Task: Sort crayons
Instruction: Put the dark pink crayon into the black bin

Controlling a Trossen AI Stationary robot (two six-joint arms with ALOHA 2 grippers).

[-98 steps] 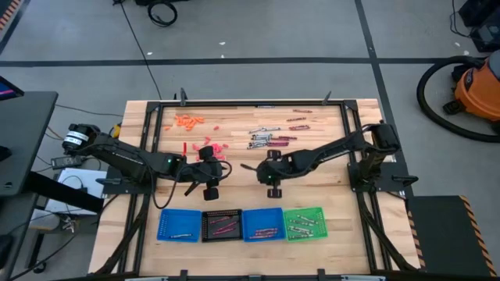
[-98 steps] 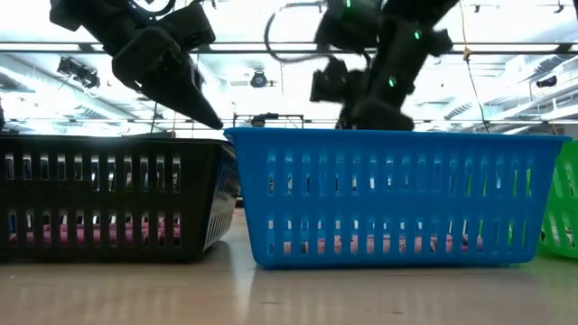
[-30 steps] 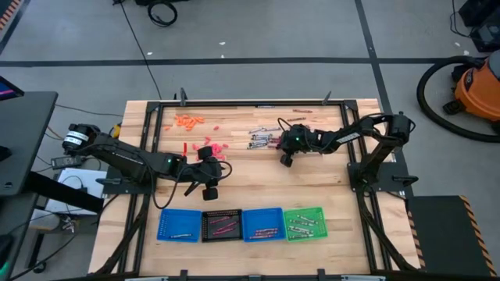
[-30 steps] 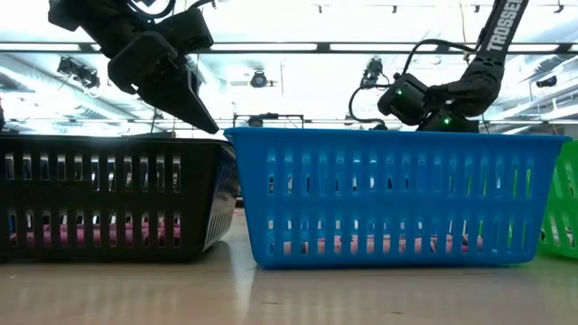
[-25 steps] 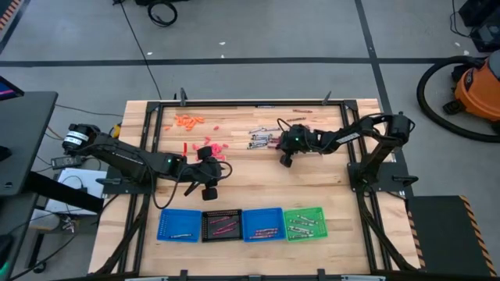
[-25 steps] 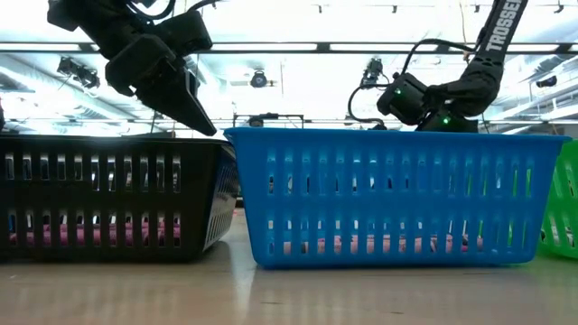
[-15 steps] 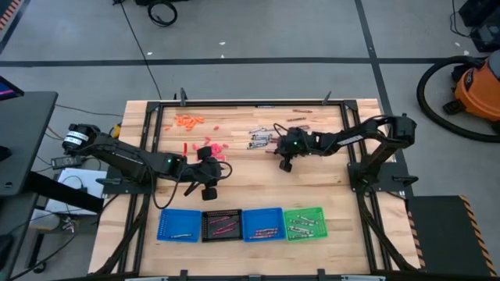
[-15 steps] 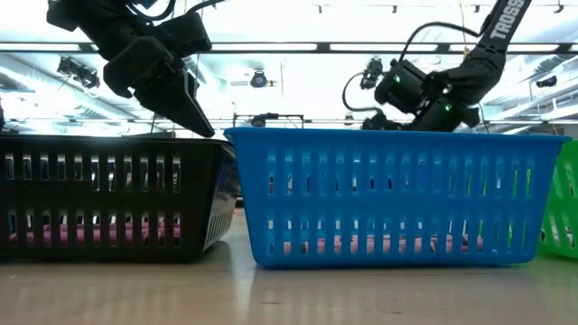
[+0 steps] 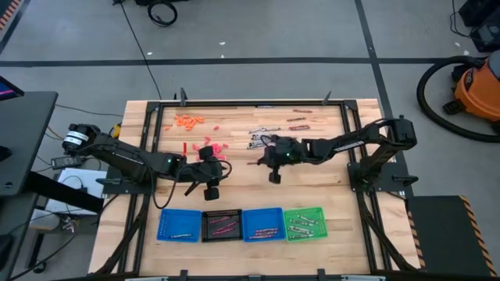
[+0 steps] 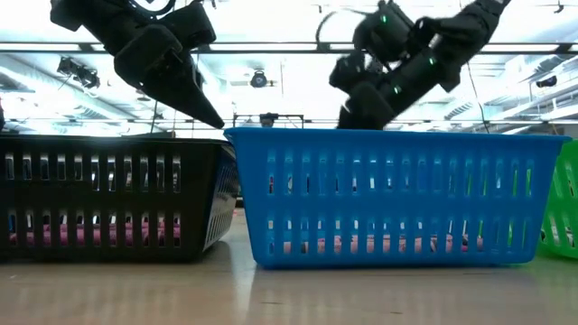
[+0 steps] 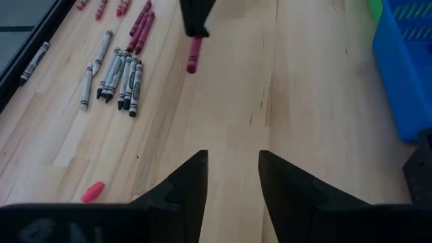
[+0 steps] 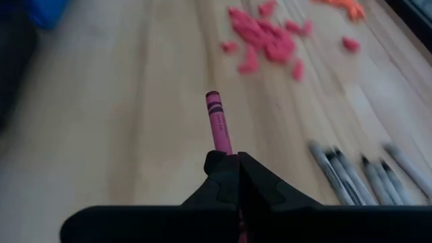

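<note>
A: The right gripper (image 12: 230, 159) is pinching 1 magenta crayon (image 12: 217, 123), paper-wrapped with dark bands, above mid-table.

B: And the left gripper (image 11: 231, 177) hovers with fingers parted, holding nothing, near the pink pieces.

The desk (image 9: 312, 187) is pale wood in planks, smooth with a soft sheen, edged by a dark matt metal frame (image 9: 234, 102); the blue tray (image 10: 397, 194) and black tray (image 10: 108, 194) in the lower half of the low view look like moulded slotted plastic, slightly glossy; the magenta crayon (image 12: 217, 125) wears a matt paper wrapper; the right claw (image 12: 238, 164) looks matt black plastic; the floor (image 9: 258, 39) is dull grey, smooth.
</note>
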